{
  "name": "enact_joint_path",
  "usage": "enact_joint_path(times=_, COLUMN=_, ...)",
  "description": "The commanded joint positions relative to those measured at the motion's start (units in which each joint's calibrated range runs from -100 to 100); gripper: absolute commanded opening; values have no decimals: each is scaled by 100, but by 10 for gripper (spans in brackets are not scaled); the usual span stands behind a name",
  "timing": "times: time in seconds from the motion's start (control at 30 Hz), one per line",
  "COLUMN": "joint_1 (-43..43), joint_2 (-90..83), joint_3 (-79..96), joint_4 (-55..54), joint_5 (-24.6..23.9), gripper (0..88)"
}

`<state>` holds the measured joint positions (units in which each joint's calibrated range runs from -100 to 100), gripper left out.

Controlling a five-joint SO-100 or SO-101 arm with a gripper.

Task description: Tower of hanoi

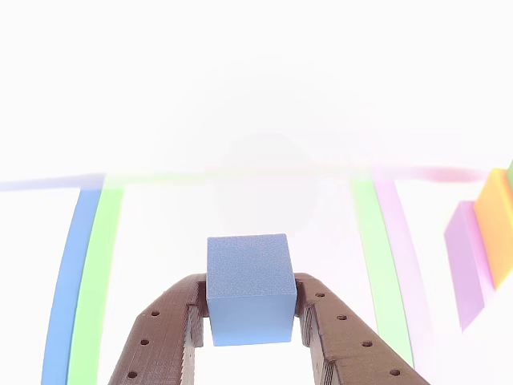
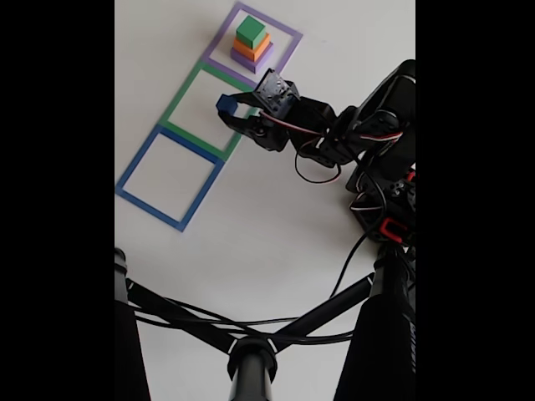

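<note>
Left of the green outline (image 2: pixel 201 111), in the fixed view, lies the blue outline (image 2: pixel 170 178), bare inside; it looks like one of the three stations for the puzzle, with nothing yet set on it. Over the green outline's right-hand edge hangs the gripper (image 2: pixel 227 111), clamped on the blue cube (image 2: pixel 226 104); I cannot tell from this view whether the cube is raised or resting on the white table (image 2: pixel 276 234). The smallest block is the one carried, as the puzzle's rule would have it, since only a top piece may move. Up and to the right of the green outline, inside the purple outline (image 2: pixel 288 35), stands the rest of the tower: the green cube (image 2: pixel 250 31) on the orange cube (image 2: pixel 251 48) on the purple slab (image 2: pixel 251 61), widest at the bottom.

The other view adds what the fixed one lacks: both brown fingers (image 1: pixel 317 317) press the blue cube's (image 1: pixel 248 289) side faces squarely, low on the block, so the hold looks secure. It also shows the cube sitting between the green outline's two side lines (image 1: pixel 96 289), with the orange cube (image 1: pixel 497 224) and purple slab (image 1: pixel 466 261) at the far right. The fixed view alone gives the whole row of stations and the arm (image 2: pixel 359 134).
</note>
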<state>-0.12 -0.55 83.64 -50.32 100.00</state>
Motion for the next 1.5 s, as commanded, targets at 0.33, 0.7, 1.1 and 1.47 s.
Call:
enact_joint_path(times=0.33, joint_1=-74, joint_2=1698, joint_3=-973, joint_4=-1276, joint_5=0, gripper=27)
enact_joint_path(times=0.7, joint_1=-16, joint_2=2215, joint_3=-1155, joint_4=-1551, joint_5=0, gripper=123)
enact_joint_path(times=1.1, joint_1=-74, joint_2=1084, joint_3=-900, joint_4=-806, joint_5=0, gripper=178)
enact_joint_path(times=1.47, joint_1=242, joint_2=-3074, joint_3=-746, joint_4=3340, joint_5=0, gripper=106)
